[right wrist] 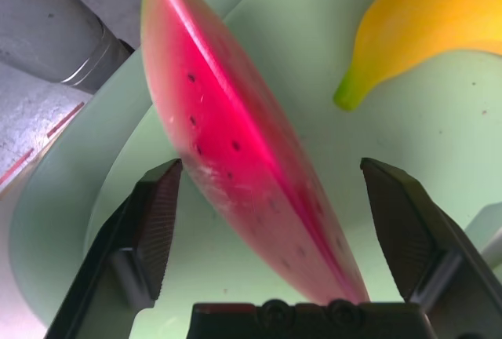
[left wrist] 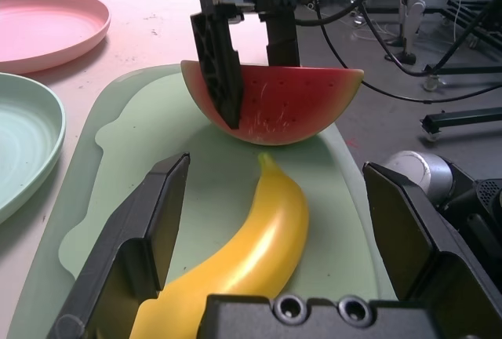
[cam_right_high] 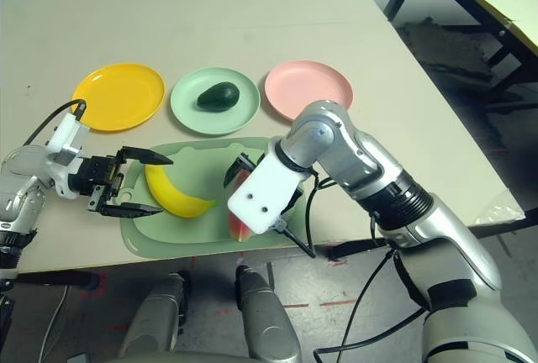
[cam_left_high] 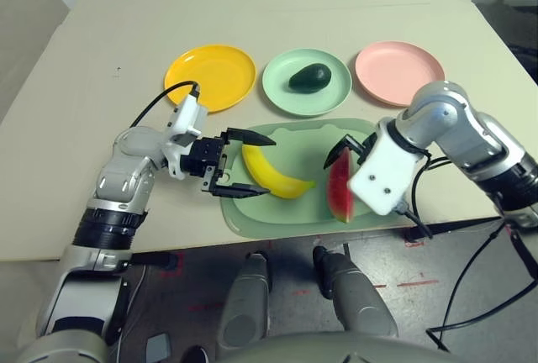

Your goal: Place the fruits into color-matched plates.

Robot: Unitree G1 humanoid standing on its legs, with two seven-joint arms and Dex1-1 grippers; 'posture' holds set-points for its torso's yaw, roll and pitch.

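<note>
Right wrist view: open jaws astride the watermelon wedge (right wrist: 243,143), banana (right wrist: 423,25) well apart.

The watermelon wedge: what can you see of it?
The watermelon wedge is a toy, smooth and slightly shiny like plastic: red flesh faces meeting in a ridge, dark seed specks, pale scuffs, green rind. It looks whole and rests on the pale green mat, right of the banana. The robot's open right gripper straddles it, apparently not gripping yet.

Banana (cam_left_high: 277,180) on mat (cam_left_high: 294,144), at the left tool (cam_left_high: 271,165). Watermelon wedge (cam_left_high: 340,188) on mat, between right tool (right wrist: 272,162) fingers. Beyond both tools, on tabletop (cam_left_high: 277,10): row of plates (cam_left_high: 399,73), avocado (cam_left_high: 310,78) in middle one.
</note>
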